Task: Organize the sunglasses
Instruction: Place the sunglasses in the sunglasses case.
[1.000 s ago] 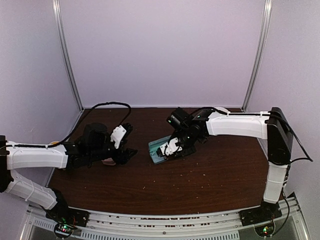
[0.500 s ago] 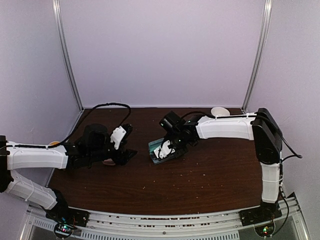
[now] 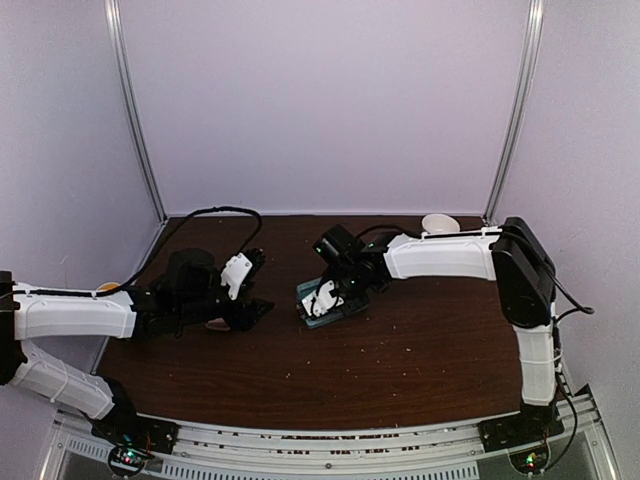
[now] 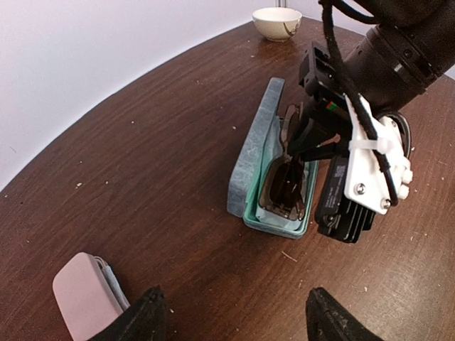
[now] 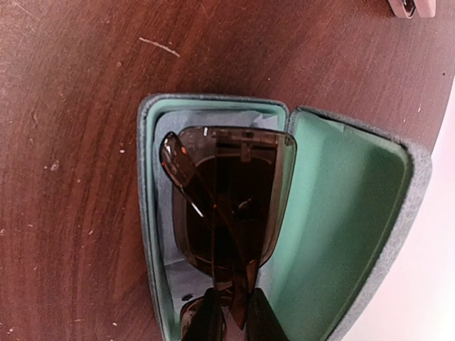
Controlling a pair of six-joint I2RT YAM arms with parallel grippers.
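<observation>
I am running this from afar, and the place is plainly a robot test booth in a lab. Plain pale lilac walls (image 3: 320, 100) close it in on the left, right and far sides, with bare metal poles (image 3: 134, 125) standing in the far corners. A dark wooden tabletop (image 3: 400, 370) fills the booth. Along its near edge runs a slotted metal rail (image 3: 330, 450), where the left arm (image 3: 70, 312) and right arm (image 3: 450, 255) are bolted, small lights (image 3: 125, 459) glowing at their bases. A black cable (image 3: 215, 209) loops over the far left.
</observation>
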